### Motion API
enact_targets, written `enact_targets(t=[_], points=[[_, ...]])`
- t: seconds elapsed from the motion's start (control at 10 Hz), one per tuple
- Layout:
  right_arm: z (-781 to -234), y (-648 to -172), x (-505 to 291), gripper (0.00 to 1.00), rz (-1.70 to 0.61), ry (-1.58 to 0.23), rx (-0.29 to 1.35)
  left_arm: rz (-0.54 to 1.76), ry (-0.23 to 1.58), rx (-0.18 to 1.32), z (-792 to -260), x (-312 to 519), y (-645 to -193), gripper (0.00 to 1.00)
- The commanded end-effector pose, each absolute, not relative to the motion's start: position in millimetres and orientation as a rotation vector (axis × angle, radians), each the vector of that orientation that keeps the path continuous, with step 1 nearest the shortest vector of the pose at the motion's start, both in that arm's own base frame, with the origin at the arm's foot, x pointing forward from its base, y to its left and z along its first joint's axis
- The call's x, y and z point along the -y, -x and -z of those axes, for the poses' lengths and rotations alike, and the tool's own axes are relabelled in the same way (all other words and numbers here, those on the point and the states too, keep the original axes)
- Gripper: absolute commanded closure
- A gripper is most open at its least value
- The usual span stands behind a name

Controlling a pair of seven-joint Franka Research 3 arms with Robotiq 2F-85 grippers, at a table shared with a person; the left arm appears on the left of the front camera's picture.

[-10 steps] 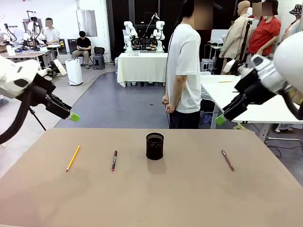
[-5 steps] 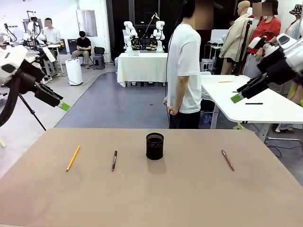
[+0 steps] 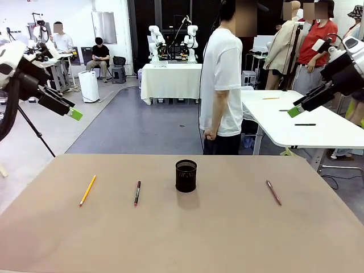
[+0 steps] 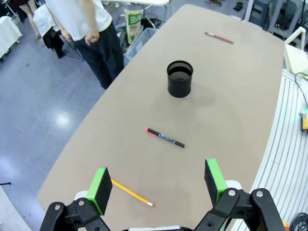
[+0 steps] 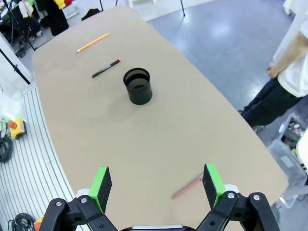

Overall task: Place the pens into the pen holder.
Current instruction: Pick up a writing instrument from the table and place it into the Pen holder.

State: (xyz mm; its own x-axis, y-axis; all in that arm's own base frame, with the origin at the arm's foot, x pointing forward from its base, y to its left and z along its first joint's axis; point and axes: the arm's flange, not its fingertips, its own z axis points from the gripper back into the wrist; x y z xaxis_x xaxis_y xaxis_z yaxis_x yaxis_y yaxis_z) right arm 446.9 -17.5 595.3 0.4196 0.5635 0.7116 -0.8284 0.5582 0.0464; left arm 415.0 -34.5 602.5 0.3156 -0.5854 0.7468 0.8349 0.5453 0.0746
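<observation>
The black mesh pen holder (image 3: 186, 176) stands upright mid-table, also seen as the pen holder (image 4: 180, 79) and the pen holder (image 5: 138, 86). An orange-yellow pencil (image 3: 87, 190) lies at the left, a black pen with red ends (image 3: 137, 193) between it and the cup, and a dark red pen (image 3: 273, 192) lies at the right. My left gripper (image 3: 74, 114) hangs high over the table's left side, open and empty; the left gripper (image 4: 156, 185) looks down on the pencil (image 4: 132, 193) and the pen (image 4: 165, 138). My right gripper (image 3: 296, 110) is high at the right, open; the right gripper (image 5: 156, 184) is above the red pen (image 5: 187, 187).
A person in a white shirt (image 3: 223, 85) stands at the table's far edge behind the cup, hands down. A white table (image 3: 296, 122) stands behind at the right. The brown tabletop (image 3: 187, 233) has bare room near its front edge.
Both arms have risen and drawn outward away from the table. The pens and the holder have not moved.
</observation>
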Motion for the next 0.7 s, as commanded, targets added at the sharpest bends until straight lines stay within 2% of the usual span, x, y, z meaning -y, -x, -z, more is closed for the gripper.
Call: enact_targets(t=[0.0,0.6], points=[[-592.8,-450.1,12.5,0.0,-0.943,-0.426,0.723,0.965,0.372,0.8,-596.2,35.1,-419.4,0.0],[-595.3,-446.9,17.5,0.0,-0.906,-0.427,0.705,0.961,0.356,0.811,-602.5,34.5,-415.0,0.0]])
